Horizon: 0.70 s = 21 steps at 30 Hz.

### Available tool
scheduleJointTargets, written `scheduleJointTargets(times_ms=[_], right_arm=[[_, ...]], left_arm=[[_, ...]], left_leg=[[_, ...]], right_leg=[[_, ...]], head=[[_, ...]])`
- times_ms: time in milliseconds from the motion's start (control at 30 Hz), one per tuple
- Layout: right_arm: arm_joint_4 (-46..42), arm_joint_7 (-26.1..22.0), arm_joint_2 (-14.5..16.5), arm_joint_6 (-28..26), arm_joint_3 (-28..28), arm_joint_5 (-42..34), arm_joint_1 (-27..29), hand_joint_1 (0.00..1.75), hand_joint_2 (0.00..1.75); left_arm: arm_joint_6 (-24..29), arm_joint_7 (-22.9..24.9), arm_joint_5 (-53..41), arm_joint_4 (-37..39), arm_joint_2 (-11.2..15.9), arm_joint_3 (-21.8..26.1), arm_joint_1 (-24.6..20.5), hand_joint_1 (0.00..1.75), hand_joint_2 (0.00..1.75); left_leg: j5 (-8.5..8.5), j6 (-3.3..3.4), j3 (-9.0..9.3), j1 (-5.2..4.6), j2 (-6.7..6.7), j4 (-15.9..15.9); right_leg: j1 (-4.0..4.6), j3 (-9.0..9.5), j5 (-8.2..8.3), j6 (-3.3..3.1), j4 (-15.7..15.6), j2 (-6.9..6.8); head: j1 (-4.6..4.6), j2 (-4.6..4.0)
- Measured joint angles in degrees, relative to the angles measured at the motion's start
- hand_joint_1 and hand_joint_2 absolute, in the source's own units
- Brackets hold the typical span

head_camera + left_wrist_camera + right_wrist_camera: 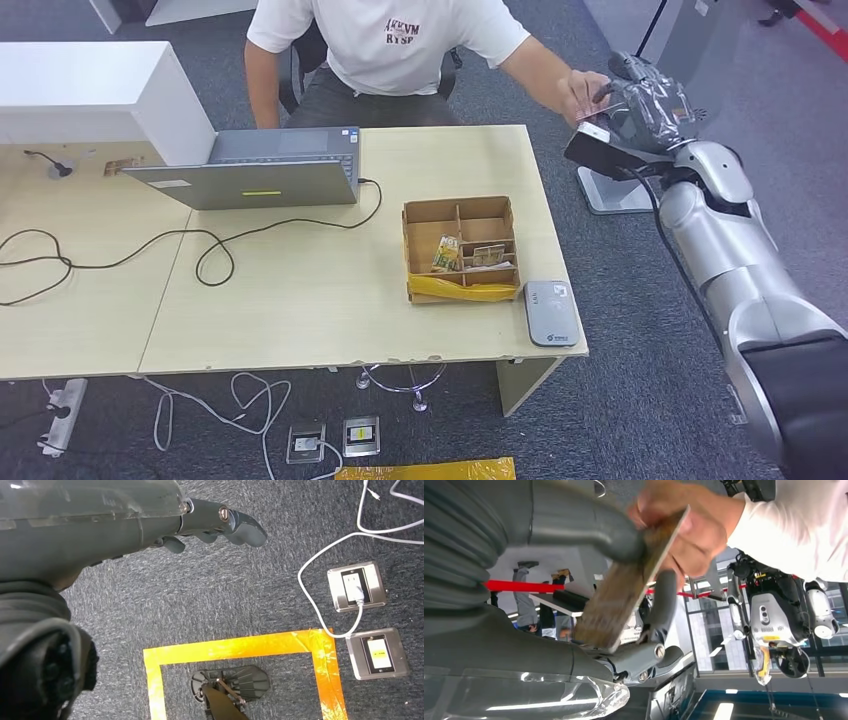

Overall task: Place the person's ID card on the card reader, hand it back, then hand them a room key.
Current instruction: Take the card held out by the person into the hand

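Observation:
My right hand [650,105] is raised past the table's far right corner, meeting the seated person's hand [585,95]. In the right wrist view a thin brown patterned card [629,587] is pinched between my thumb [589,525] and my fingers. The person's hand [694,525] grips the card's other end. I cannot tell whether it is the ID card or a room key. The grey card reader [552,312] lies bare at the table's near right corner. My left hand [220,522] hangs over the carpet, fingers apart, holding nothing.
A cardboard divider box [462,248] with several cards stands beside the reader. A laptop [250,172] with a black cable sits mid-table in front of the person. A white cabinet [90,90] is at the far left. Floor sockets [356,586] and orange tape [240,647] lie below.

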Motion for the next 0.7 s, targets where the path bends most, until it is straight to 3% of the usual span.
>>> scheduleJointTargets(times_ms=[700], right_arm=[[1.1, -0.2, 0.3, 0.9, 1.5, -0.2, -0.4, 1.75, 1.75]], left_arm=[[0.0, 0.0, 0.2, 0.0, 0.0, 0.0, 0.2, 0.0, 0.0]], left_leg=[[0.0, 0.0, 0.04, 0.0, 0.02, 0.0]], right_leg=[[0.0, -0.01, 0.0, 0.0, 0.0, 0.04]], head=[[0.0, 0.0]])
